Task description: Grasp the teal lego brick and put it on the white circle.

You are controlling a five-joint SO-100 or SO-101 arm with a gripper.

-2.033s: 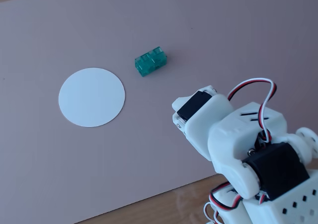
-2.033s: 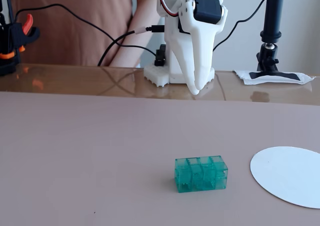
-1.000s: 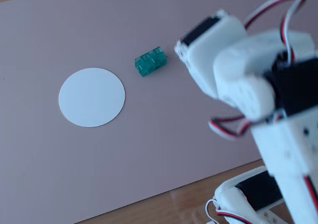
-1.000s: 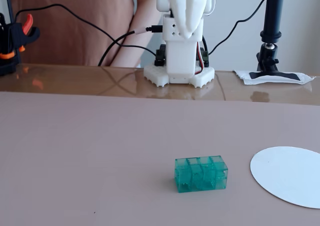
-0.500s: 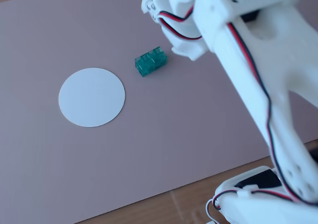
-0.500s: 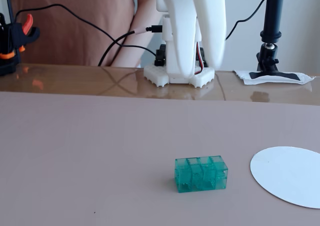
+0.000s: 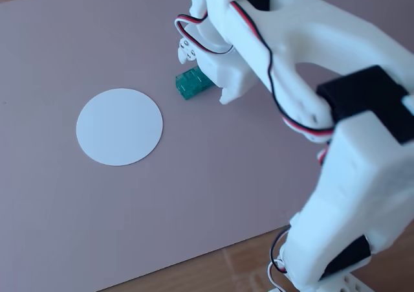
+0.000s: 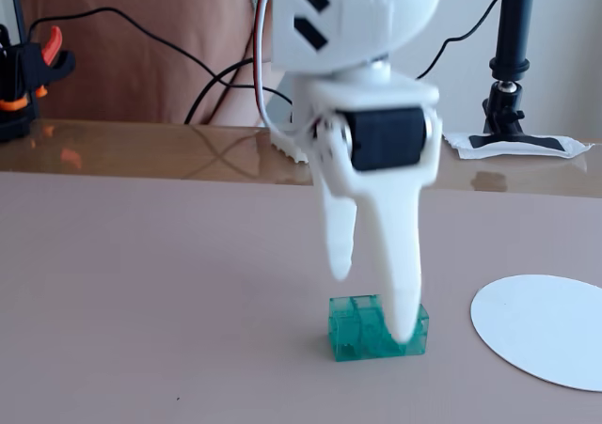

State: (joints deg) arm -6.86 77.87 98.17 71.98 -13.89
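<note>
My gripper (image 8: 374, 302) is smooth matt white plastic, the teal lego brick (image 8: 377, 328) glossy translucent plastic, the white circle (image 7: 119, 126) flat matt paper on a smooth matt pinkish mat (image 7: 194, 195), over glossy wood-look table (image 8: 141, 151).

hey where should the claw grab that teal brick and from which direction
Probably from straight above, closing across the brick's short width, on its two long smooth side walls. It lies flat on the mat, so only the sides are open to pinch. The claw already hangs over it, one finger in front.
</note>
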